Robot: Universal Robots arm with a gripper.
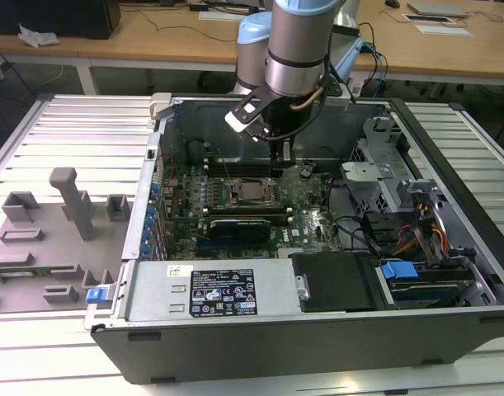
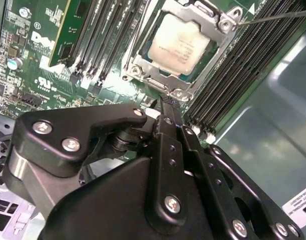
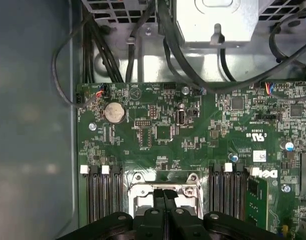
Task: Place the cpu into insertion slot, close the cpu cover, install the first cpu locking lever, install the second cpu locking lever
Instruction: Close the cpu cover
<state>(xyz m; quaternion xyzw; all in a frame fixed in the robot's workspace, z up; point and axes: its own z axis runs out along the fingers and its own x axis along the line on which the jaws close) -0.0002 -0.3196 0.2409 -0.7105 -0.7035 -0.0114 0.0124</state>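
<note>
The cpu [image 2: 178,42], a pale square chip, lies in the insertion slot [image 1: 250,193] on the green motherboard. The silvery cpu cover [image 2: 142,67] lies down around it, framing the chip. A thin wire locking lever [image 2: 273,17] runs out from the cover's corner. My gripper [image 2: 164,105] hangs just above the edge of the socket with its black fingers pressed together and nothing between them. In the first wrist view the fingertips [image 3: 164,197] sit over the cover frame [image 3: 165,179]. In the exterior view the gripper [image 1: 283,158] hovers just behind the socket.
Long black memory slots [image 2: 243,75] flank the socket on both sides. Case walls [image 1: 165,132] surround the board. A drive cage [image 1: 392,165] with cables is at the exterior view's right, a power supply [image 1: 210,293] in front, and a grey fixture tray [image 1: 45,239] at the left.
</note>
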